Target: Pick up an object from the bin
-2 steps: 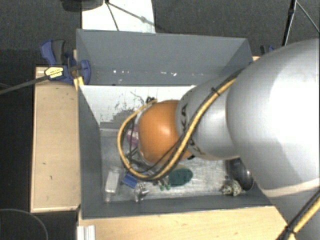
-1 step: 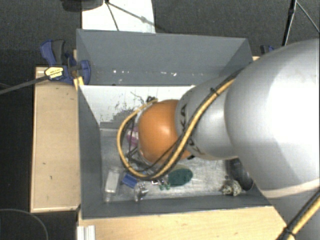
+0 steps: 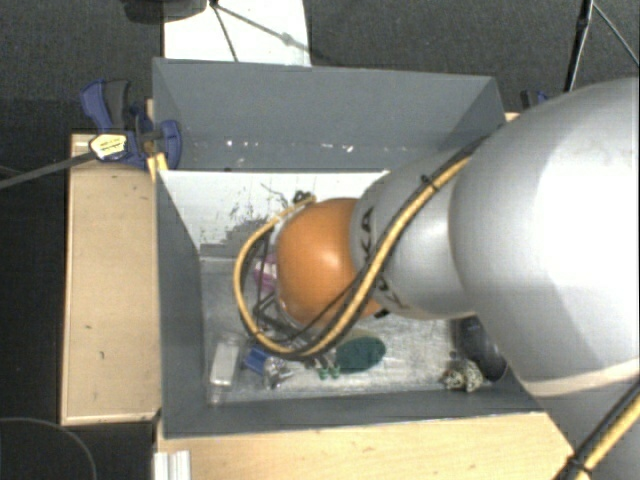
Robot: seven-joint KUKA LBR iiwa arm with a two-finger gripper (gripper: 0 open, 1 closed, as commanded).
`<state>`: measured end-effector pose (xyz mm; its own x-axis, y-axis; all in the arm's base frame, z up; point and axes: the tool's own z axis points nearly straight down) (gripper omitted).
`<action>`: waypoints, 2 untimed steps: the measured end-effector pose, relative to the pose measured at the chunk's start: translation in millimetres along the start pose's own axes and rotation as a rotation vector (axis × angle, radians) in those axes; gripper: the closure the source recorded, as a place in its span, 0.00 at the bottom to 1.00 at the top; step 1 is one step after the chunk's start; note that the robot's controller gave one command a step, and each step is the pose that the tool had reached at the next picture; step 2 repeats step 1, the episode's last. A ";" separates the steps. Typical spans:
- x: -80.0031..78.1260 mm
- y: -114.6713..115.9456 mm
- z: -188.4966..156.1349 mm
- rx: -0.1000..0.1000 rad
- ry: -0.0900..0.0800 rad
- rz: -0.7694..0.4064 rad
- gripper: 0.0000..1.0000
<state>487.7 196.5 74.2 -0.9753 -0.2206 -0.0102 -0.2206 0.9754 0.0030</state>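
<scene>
Cannot tell gripper's [image 3: 274,340] state beneath orange cover [image 3: 315,268]; lower straight onto blue piece [image 3: 255,361] beside green oval [image 3: 358,353], keeping cables [image 3: 243,273] clear

The bin [image 3: 320,108] is plain grey, its pale inner wall flecked with dark scratches; the arm [image 3: 540,258] is silver-grey; its cover [image 3: 315,263] is smooth, even orange; the cable [image 3: 372,268] is dull yellow; among the loose things, an oval [image 3: 360,353] is dark green; a small piece [image 3: 255,362] is blue; a packet [image 3: 222,363] is clear and whitish; a cylinder [image 3: 478,346] is near black; a lump [image 3: 462,375] is tan, speckled dark.
</scene>
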 end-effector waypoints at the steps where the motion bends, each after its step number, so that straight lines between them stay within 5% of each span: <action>1: -2.1 0.1 -49.7 0.001 0.003 0.009 1.00; 2: -2.1 0.1 -49.7 0.001 0.003 0.009 1.00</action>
